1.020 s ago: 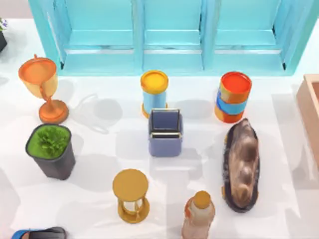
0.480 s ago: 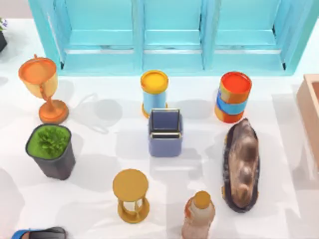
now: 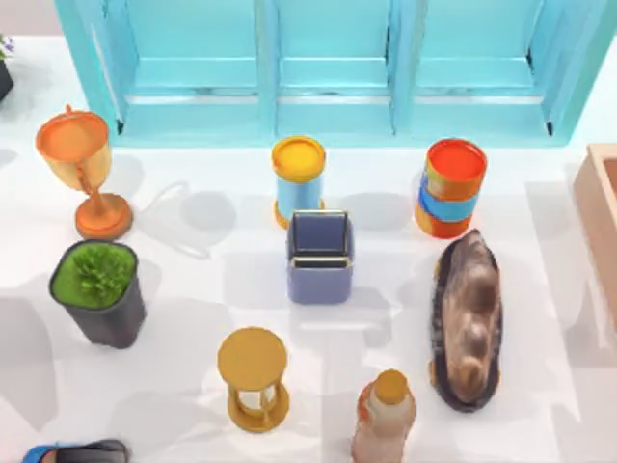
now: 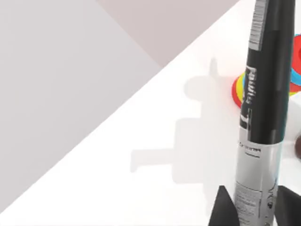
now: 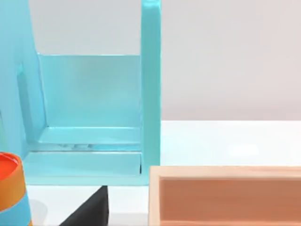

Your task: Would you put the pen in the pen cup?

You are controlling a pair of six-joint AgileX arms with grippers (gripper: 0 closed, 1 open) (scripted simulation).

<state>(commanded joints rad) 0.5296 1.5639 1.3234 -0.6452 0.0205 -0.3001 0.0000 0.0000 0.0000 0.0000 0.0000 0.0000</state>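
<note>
Left wrist view: left gripper (image 4: pixel 249 207) clamps black-and-silver pen (image 4: pixel 263 108); keep it vertical, centre over square periwinkle-blue pen cup (image 3: pixel 319 258), then lower.

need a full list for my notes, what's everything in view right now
square periwinkle-blue pen cup: 1, table centre
black and silver pen: 1, held in left gripper
light-blue cylinder with yellow top: 1, behind cup
orange and blue striped can: 1, back right
orange goblet: 1, back left
dark grey pot with green plant: 1, left
amber hourglass: 1, front
amber bottle: 1, front
brown shell-like lump: 1, right
turquoise shelf: 1, back
peach wooden tray: 1, right edge
left gripper: 1, black, around pen
</note>
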